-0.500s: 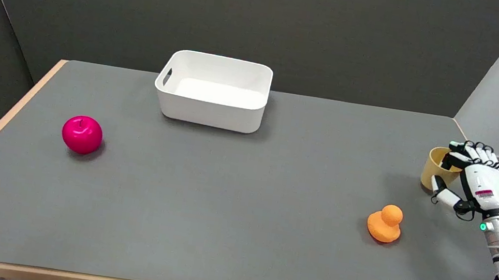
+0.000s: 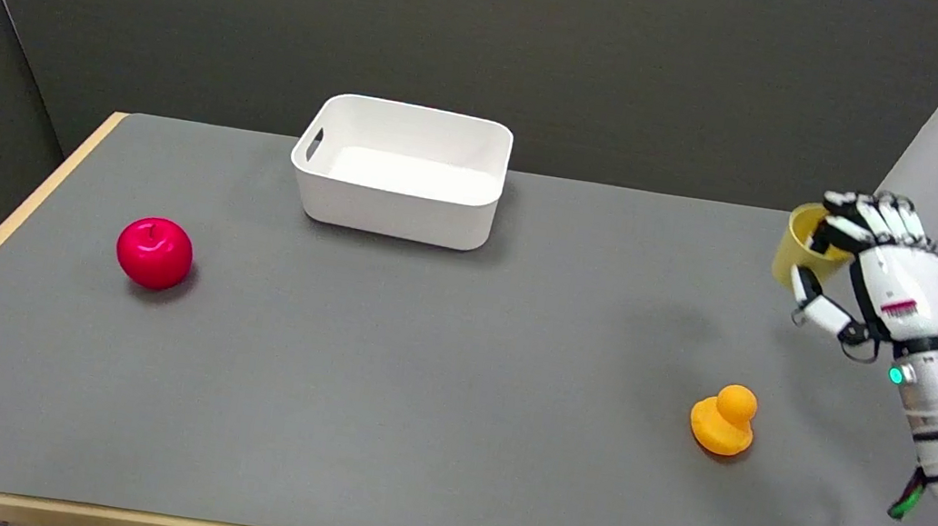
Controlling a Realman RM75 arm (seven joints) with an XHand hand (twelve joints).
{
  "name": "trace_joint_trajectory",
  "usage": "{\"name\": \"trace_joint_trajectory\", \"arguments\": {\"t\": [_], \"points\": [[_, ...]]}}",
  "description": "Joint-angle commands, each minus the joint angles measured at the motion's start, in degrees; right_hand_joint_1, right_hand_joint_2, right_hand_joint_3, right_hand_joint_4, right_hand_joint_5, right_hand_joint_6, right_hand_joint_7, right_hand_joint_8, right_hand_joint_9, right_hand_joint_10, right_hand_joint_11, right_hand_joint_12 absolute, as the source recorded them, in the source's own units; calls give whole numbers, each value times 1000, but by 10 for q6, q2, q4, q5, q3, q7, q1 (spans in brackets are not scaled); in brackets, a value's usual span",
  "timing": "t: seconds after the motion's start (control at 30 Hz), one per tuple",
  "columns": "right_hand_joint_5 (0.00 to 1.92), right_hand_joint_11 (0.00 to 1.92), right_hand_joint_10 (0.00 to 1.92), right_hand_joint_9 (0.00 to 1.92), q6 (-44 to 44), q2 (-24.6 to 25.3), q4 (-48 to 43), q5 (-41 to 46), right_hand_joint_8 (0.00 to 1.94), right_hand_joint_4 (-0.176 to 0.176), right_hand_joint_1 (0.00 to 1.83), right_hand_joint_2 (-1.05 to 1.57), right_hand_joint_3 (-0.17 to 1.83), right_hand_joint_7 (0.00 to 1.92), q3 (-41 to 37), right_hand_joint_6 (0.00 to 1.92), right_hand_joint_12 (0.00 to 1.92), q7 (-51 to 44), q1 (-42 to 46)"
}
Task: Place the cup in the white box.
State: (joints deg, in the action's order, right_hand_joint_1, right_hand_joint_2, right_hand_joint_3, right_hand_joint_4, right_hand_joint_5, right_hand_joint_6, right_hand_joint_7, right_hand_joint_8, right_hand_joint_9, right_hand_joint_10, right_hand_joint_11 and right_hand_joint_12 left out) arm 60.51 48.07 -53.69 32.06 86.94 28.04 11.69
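A yellow cup [image 2: 798,245] hangs in the air above the table's far right side, tilted with its mouth up and toward the right. My right hand [image 2: 876,270] grips it, fingers over the rim and thumb under its side; part of the cup is hidden behind the hand. The white box [image 2: 402,171] stands at the back of the table, left of centre, far from the hand. Its inside is bare, and a handle slot shows on its left wall.
An orange toy duck [image 2: 723,419] sits on the grey table [image 2: 415,384] below and left of the hand. A red apple [image 2: 154,253] lies at the left. The table's wooden edge runs along the front and left.
My right hand has lifted the cup off the table, moving it up and slightly left. The duck, apple and box have stayed put.
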Motion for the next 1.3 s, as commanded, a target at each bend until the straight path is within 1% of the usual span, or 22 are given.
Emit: {"name": "trace_joint_trajectory", "arguments": {"t": [0.03,0.13,0.17,0.4,0.47,0.57,0.73,0.93,1.1,1.3], "points": [[695,-1,678,91,-90,-19,-130,-122,453,-29,973,1033,529,247,50,1537,1088,4,-131],[695,-1,675,89,-95,-12,-124,-124,449,-27,972,1034,528,244,94,1537,1087,5,-180],[695,-1,671,88,-97,-10,-122,-124,446,-19,967,1034,528,239,106,1538,1080,4,-191],[694,-1,667,86,-137,25,-99,-126,442,-14,966,1037,522,239,223,1536,1087,0,-324],[694,-1,667,86,-149,37,-92,-126,442,-14,965,1037,521,240,239,1536,1089,0,-350],[694,-1,665,85,-163,65,-74,-133,440,-13,965,1038,520,239,264,1536,1090,0,-385],[694,-1,664,84,-191,123,-33,-171,437,-12,964,1038,520,239,294,1536,1089,4,-442],[694,1,662,86,-224,183,45,-187,434,-8,962,1037,521,239,329,1537,1087,5,-498],[694,-1,656,91,-232,237,142,-187,424,4,954,1041,516,237,357,1537,1083,5,-539],[688,-1,638,83,-238,286,232,-200,409,19,945,1048,503,222,369,1539,1071,7,-576]]}}
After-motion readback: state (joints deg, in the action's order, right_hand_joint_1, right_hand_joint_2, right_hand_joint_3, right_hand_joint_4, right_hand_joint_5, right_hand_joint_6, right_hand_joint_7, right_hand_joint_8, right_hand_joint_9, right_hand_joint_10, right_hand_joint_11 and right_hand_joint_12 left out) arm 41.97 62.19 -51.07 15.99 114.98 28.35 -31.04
